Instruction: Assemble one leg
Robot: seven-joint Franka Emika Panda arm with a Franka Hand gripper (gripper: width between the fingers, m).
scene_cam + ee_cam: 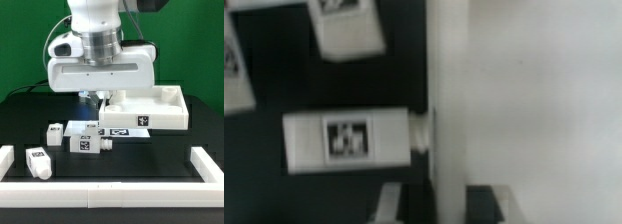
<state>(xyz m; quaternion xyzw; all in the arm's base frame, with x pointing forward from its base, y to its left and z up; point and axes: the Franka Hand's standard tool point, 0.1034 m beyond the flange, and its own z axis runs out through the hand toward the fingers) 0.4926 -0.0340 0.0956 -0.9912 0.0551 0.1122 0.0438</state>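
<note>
The leg (349,140) lies on its side on the dark surface (278,200), clear of the big white panel (526,100). It is a small hard plastic block and is likely light, stiff and a little slick, so pinch its long flat sides. The gripper (441,205) straddles the panel's edge with jaws narrow. They clamp it.

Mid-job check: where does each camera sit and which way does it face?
Exterior view: off the arm, raised, looking down across the black table at the legs and white panel; arm and pincer show.
Wrist view: on the wrist, looking down at a leg beside the panel's edge; only the pincer's fingertips show.
Shared: the panel, the legs and the pincer.
</note>
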